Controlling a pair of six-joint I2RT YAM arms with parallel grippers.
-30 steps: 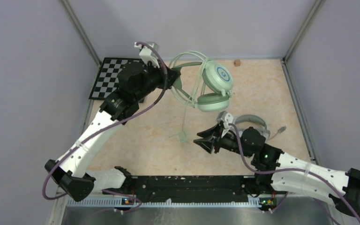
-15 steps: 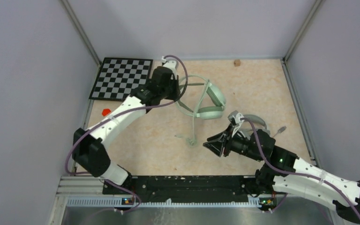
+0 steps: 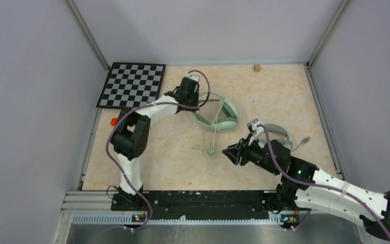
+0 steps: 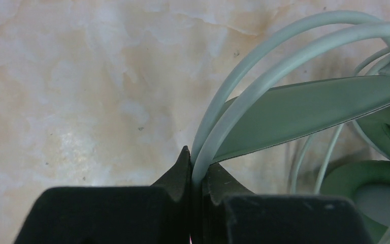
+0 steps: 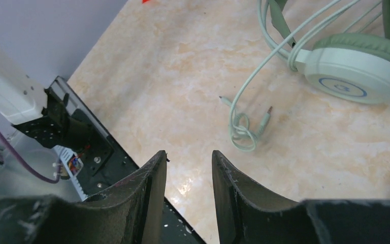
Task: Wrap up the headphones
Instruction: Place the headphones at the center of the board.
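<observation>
Nearest the bases, the right gripper (image 3: 230, 152) hangs well above the table (image 3: 157, 162), jaws apart with nothing between them; the right wrist view shows bare surface through the gap. Just beyond its tips lies the loose end of the pale-green cable (image 5: 244, 101), knotted into a small loop with 2 plugs (image 5: 265, 118) flat on the surface.

To the right, half under that arm, sits the white headset (image 3: 277, 130), its grey cable (image 3: 301, 143) trailing toward the right edge.

Further back, mid-table, the mint-green headset (image 3: 224, 115) rests on the surface. It has round padded cups, a white shell with a blue ring, and a flat green band under 2 thin pale hoops. The left gripper (image 4: 195, 163) is clamped tight on both of those hoops at the headset's left side.

There is open room in the near-left part of the table and along the far right. A red scrap (image 3: 114, 121) sits at the left edge.

The surface is pale marbled beige. A checkerboard (image 3: 132, 84) fills the far-left corner, a small brown cube (image 3: 257, 67) sits against the back edge, and plain grey walls (image 3: 208, 30) close in on 3 sides.
</observation>
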